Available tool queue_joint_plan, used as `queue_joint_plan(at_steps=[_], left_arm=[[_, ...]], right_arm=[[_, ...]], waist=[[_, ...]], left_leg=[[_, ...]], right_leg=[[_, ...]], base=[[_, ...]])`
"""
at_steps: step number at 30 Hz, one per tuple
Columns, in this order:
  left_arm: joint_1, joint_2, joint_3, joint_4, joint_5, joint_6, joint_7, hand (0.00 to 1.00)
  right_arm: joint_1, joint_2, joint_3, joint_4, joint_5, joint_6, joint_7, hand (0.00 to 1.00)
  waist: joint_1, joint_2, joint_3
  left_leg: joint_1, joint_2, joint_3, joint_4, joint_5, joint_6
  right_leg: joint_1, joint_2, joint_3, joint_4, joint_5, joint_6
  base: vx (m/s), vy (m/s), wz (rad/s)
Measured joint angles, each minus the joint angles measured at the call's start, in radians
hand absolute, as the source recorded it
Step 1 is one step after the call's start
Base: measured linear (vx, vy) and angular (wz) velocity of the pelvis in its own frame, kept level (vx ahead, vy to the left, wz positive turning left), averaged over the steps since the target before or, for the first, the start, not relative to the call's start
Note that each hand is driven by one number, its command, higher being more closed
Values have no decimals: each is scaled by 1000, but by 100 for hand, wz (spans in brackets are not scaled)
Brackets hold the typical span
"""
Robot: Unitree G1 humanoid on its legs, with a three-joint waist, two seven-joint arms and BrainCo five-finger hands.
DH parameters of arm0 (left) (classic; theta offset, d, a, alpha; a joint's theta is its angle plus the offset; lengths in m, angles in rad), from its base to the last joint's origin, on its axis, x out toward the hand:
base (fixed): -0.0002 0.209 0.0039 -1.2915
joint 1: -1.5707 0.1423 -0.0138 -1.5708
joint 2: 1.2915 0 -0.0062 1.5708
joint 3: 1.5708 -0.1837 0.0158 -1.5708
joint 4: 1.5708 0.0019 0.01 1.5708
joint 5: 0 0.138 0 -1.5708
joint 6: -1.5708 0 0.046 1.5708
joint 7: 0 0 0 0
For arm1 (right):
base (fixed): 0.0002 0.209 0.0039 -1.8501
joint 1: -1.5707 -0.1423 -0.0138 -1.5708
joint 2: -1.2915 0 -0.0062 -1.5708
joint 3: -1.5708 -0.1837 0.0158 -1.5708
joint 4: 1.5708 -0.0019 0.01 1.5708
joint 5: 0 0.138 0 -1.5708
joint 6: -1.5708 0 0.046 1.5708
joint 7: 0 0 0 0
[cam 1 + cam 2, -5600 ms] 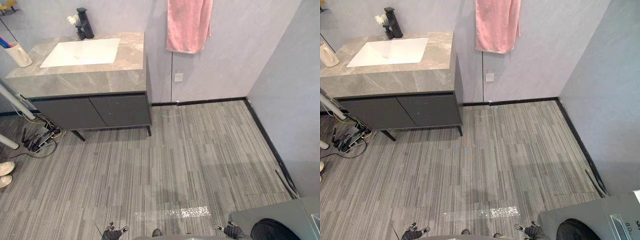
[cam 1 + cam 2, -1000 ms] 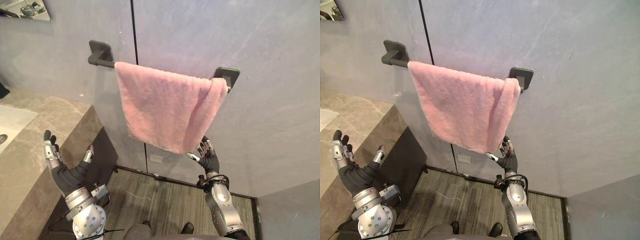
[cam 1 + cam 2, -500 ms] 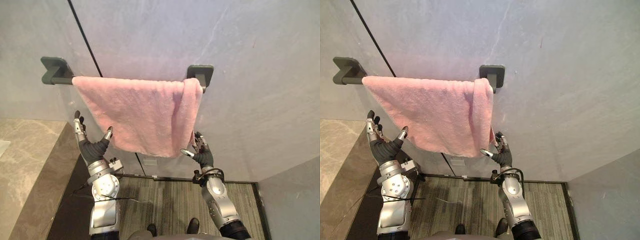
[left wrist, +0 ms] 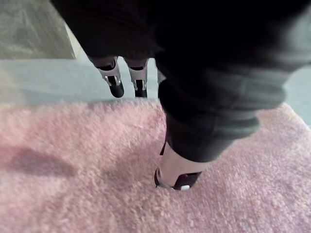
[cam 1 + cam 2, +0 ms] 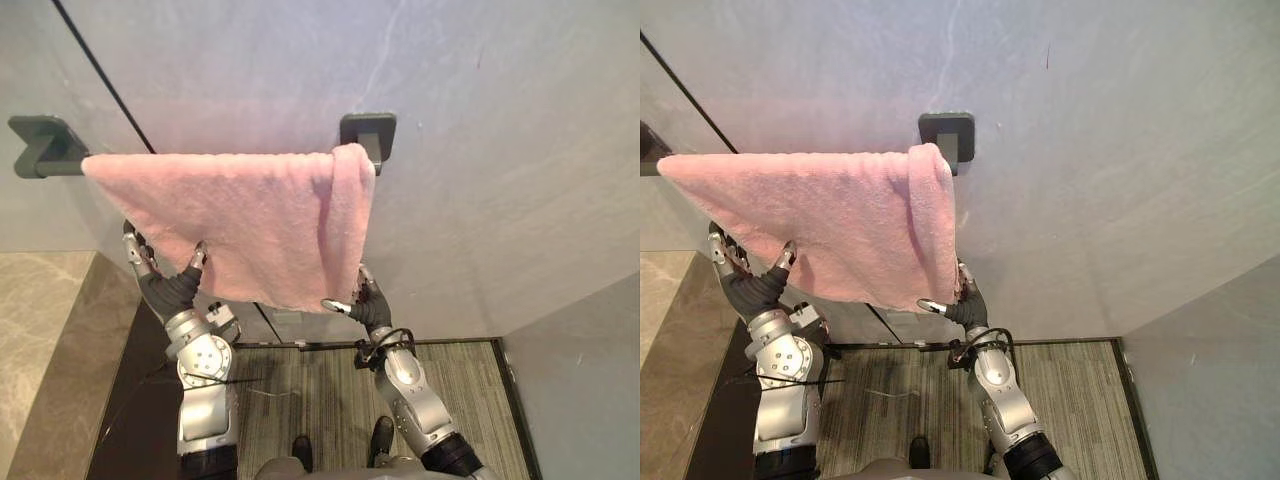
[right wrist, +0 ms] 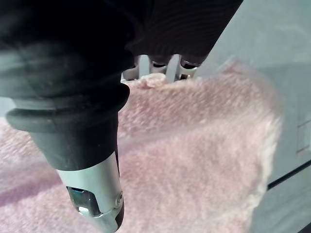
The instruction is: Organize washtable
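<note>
A pink towel [image 5: 250, 220] hangs folded over a dark rail on the grey wall, held between two square mounts [image 5: 368, 130]. My left hand [image 5: 165, 285] is raised at the towel's lower left edge. Its straight fingers [image 4: 115, 82] reach behind the cloth and its thumb [image 4: 177, 174] lies on the front. At the lower right corner is my right hand [image 5: 368, 310], open. Its fingers [image 6: 160, 63] are behind the towel [image 6: 194, 145] and its thumb [image 6: 97, 199] stands apart in front.
The marble countertop [image 5: 40, 330] and the dark cabinet side [image 5: 120, 400] lie at the lower left, close to my left arm. Striped grey floor [image 5: 320, 380] shows below the towel. A second wall [image 5: 580, 380] closes in at the right.
The camera has turned, shifting the towel left in view. Both hands have risen: the left hand's fingers now reach behind the towel's lower edge and the right hand is closer to the corner.
</note>
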Motion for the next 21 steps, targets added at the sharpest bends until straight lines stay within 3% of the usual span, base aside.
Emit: queue_joint_plan(at_steps=[5, 7, 10, 11, 14, 21], left_arm=[[-81, 21, 6, 47, -167, -18, -1, 0], [-106, 51, 29, 74, -285, -31, -4, 0], [-126, 69, 43, 101, -346, -35, -3, 0], [-130, 72, 45, 105, -360, -40, -2, 100], [-137, 73, 49, 105, -395, -47, 0, 100], [-184, 94, 58, 105, -427, -50, -31, 100]], right_arm=[[-77, 6, 23, -26, 8, 0, -3, 0], [-105, 10, 30, -30, 11, 0, -3, 0], [-121, 10, 34, -31, 29, 0, -5, 0], [-122, 11, 35, -34, 30, 0, -5, 0], [-122, 11, 36, -54, 42, 1, -7, 0], [-140, 14, 85, -64, 46, 1, -6, 0]], waist=[[3, 4, 37], [4, 5, 53], [7, 8, 63], [11, 8, 63], [28, 12, 67], [27, 12, 81]], left_leg=[[-35, -1, 7, 14, 0, 0], [-59, -1, 6, 25, 0, -1], [-66, 0, 7, 29, 1, -1], [-71, 0, 9, 29, 1, -1], [-78, 0, 16, 32, 1, -1], [-78, -4, 20, 35, 1, -1]], right_leg=[[-32, -1, 8, 0, 12, -2], [-51, -2, 8, 0, 17, -4], [-56, -2, 9, 0, 18, -4], [-62, -2, 11, 0, 20, -5], [-70, -2, 18, 0, 23, -6], [-70, -5, 23, 0, 29, -7]], base=[[-24, 13, -4], [-15, -2, 1], [0, 0, 0], [5, 12, -5], [9, 14, -5], [-2, 4, -1]])
